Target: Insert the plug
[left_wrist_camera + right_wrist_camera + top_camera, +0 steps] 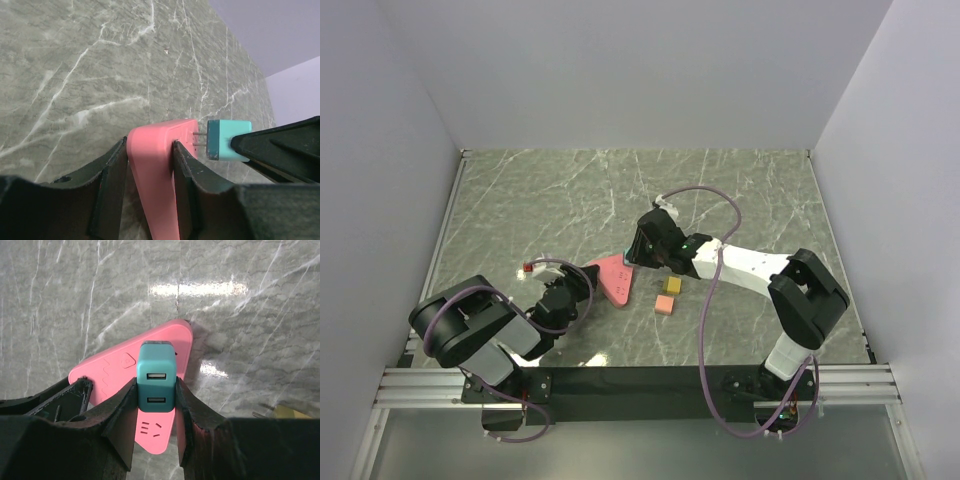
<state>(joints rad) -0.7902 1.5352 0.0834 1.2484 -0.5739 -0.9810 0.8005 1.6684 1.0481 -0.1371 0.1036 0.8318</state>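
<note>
Now, plug: teal, right of centre in the left wrist view, its prongs meeting the pink power strip; I cannot tell if they have entered.
Right gripper: clamped on the plug's sides, so the prongs point squarely at the sockets.
Left gripper: closed around the strip, bracing it against my push.
Next: I judge a short, straight press.

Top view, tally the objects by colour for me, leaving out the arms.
Pink: 2, power strip and pink block
Teal: 1, plug
Yellow: 1, yellow block
Total: 4
</note>
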